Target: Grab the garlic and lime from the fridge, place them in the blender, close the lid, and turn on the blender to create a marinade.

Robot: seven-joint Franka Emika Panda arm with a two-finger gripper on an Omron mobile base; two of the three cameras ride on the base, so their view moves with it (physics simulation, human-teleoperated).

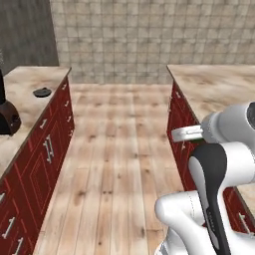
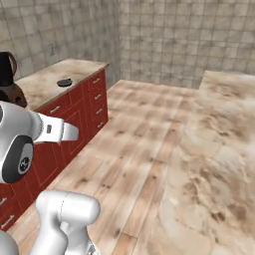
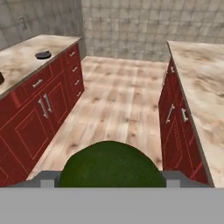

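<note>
- While the gripper (image 3: 109, 181) clamps the lime (image 3: 109, 164), it hangs over the wooden floor (image 3: 113, 100).
- Lid (image 1: 42, 92) lies on left surface (image 1: 25, 89), beyond blender (image 1: 6, 112).

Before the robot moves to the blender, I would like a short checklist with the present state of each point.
1. Lime between the fingertips, in the hand view: ok.
2. Gripper shut on it: ok.
3. Lid off the jar, lying on the left counter: ok.
4. Blender within reach: not ok, it stands at the far left edge.
5. Floor between the cabinets free: ok.
6. Garlic already in the jar: cannot tell.
</note>
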